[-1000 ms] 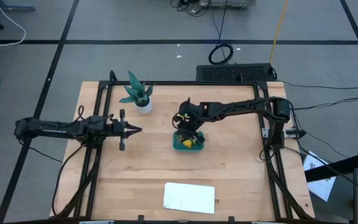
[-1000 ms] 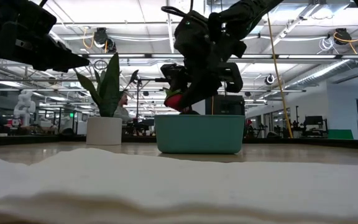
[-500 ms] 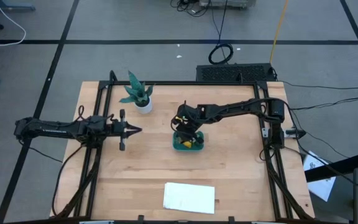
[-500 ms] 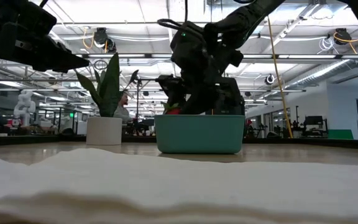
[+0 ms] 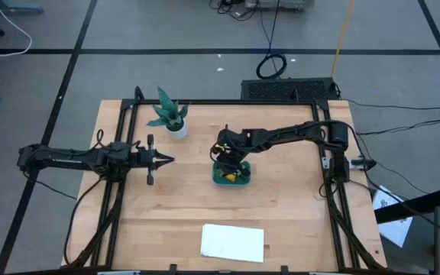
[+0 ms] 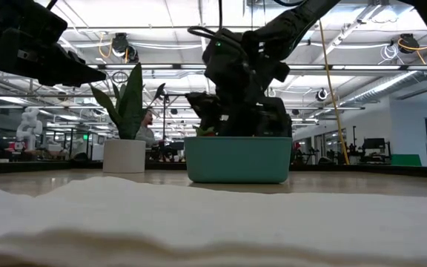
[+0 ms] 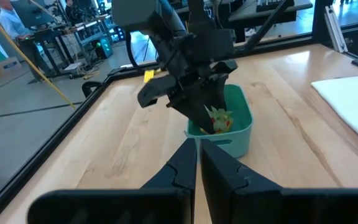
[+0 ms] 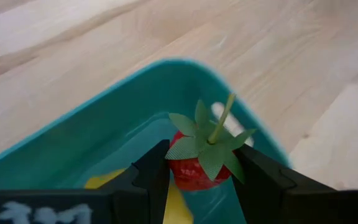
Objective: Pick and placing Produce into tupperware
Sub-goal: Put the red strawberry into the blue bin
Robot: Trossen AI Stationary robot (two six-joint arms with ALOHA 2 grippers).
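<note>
Right pincer (image 8: 194,177) clamps strawberry (image 8: 199,163) low inside tupperware (image 8: 73,146), ready for release; left pincer (image 5: 168,160) hovers closed, empty.

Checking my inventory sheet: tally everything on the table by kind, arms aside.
Produce: 2 visible, a strawberry in the right claw and a yellow piece
Tupperware: 1
Potted plant: 1
White sheet: 1
Total: 5
</note>
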